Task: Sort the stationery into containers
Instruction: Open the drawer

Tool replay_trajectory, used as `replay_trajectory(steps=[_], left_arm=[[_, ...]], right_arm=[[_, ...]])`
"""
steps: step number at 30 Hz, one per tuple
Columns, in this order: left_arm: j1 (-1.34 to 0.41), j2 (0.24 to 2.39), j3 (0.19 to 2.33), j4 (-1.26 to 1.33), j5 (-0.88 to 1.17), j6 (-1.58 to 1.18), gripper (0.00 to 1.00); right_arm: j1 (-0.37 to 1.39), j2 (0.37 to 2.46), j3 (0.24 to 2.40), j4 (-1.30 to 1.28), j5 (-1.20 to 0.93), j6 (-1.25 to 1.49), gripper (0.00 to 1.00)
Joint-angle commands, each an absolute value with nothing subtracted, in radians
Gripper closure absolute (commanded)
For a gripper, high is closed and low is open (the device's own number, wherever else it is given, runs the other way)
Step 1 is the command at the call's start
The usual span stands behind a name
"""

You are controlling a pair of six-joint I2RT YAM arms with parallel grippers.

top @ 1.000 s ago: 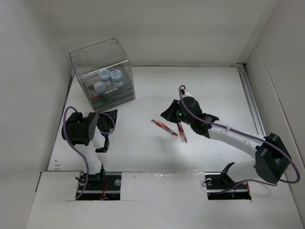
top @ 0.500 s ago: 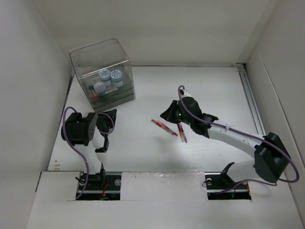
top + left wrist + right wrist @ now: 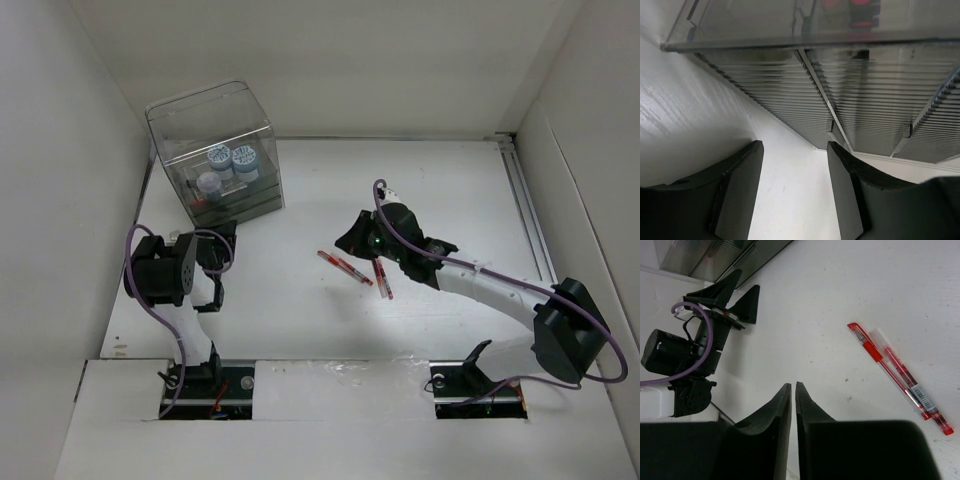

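The clear organizer [image 3: 215, 150] stands at the back left with two blue-white rolls [image 3: 232, 158] inside. Red pens [image 3: 345, 267] lie side by side mid-table, and two more red pens lie just right of them. My left gripper [image 3: 218, 240] is open and empty, close in front of the organizer's ribbed drawers [image 3: 865, 100]; its fingers [image 3: 737, 190] frame bare table. My right gripper [image 3: 793, 390] hovers above the table left of the two red pens [image 3: 867, 345], shut to a thin slit with nothing in it.
White walls close in on the left, back and right. In the right wrist view the left arm [image 3: 690, 355] and the organizer's base [image 3: 715, 255] lie beyond my fingertips. A rail [image 3: 530, 215] runs along the table's right edge.
The left arm has swung its gripper up toward the organizer and opened it wider. The right arm has barely moved; its jaws have parted by a hair.
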State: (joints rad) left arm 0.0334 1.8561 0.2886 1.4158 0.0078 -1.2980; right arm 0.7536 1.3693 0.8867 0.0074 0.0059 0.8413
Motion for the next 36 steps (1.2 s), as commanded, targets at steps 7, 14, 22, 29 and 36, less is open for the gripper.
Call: replay_trajectory(steps=[7, 14, 22, 29, 36], left_arm=[[0.044, 1.852, 0.318, 1.872, 0.029, -1.279, 0.51], [0.044, 1.821, 0.327, 1.871, 0.041, -1.289, 0.71], [0.044, 1.775, 0.305, 1.884, 0.060, -1.289, 0.54], [0.044, 1.723, 0.357, 1.793, 0.060, -1.258, 0.72], [0.044, 1.741, 0.405, 1.761, 0.049, -1.249, 0.71]], right_arm=[[0.749, 1.367, 0.899, 0.046, -0.011, 0.818, 0.77], [0.749, 1.367, 0.899, 0.046, -0.011, 0.818, 0.78], [0.749, 1.376, 0.899, 0.046, -0.011, 0.818, 0.78], [0.749, 1.376, 0.899, 0.046, -0.020, 0.818, 0.79], [0.749, 1.376, 0.899, 0.046, -0.020, 0.818, 0.79]])
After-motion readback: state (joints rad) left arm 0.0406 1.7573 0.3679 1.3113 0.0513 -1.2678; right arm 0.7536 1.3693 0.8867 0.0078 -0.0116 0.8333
